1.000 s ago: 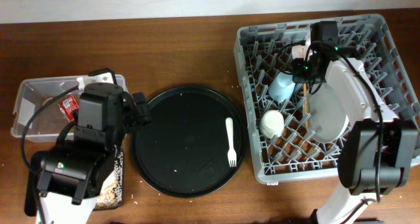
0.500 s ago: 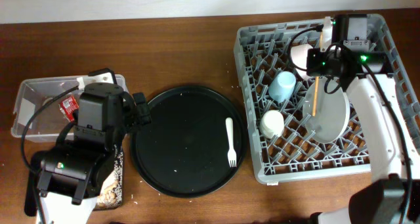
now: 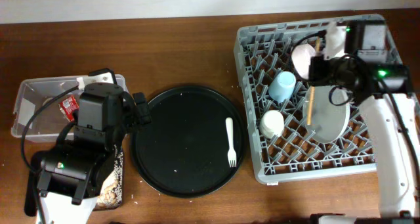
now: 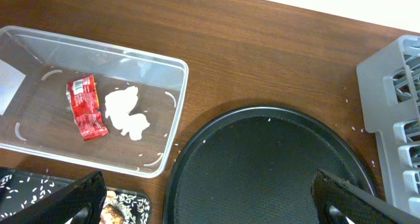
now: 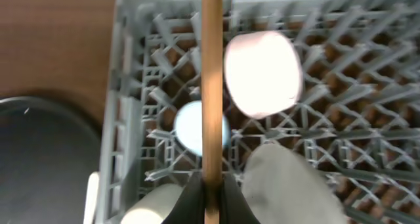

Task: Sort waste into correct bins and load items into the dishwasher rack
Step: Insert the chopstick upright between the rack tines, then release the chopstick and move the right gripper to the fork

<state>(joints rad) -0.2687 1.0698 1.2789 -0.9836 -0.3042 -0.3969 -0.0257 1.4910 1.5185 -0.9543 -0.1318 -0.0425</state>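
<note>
Overhead: the right gripper [image 3: 316, 69], clenched on the chopstick [image 3: 310, 106], has swung toward the far right of the dishwasher rack [image 3: 243, 66]. The stick still hangs over the plate [image 3: 331, 119], so it is not yet loaded. The fork [image 3: 230, 142] waits on the round tray [image 3: 170, 152].

Left wrist: the left gripper [image 4: 210, 204] gapes empty between the tub [image 4: 164, 73] and the tray.

Right wrist: free pegs lie right of the bowl [image 5: 262, 73].

The middle of the dishwasher rack [image 3: 252, 40] is crowded by the light blue cup [image 3: 283, 86], cream cup [image 3: 272, 123], bowl [image 3: 302, 58] and leaning plate [image 3: 331, 119], with the chopstick [image 3: 310, 106] running between cup and plate. Open pegs are left in its far-left corner. The round black tray [image 3: 184, 138] is obstructed only by the fork [image 3: 230, 142]. Bare desk [image 3: 184, 46] is left beyond it.
</note>
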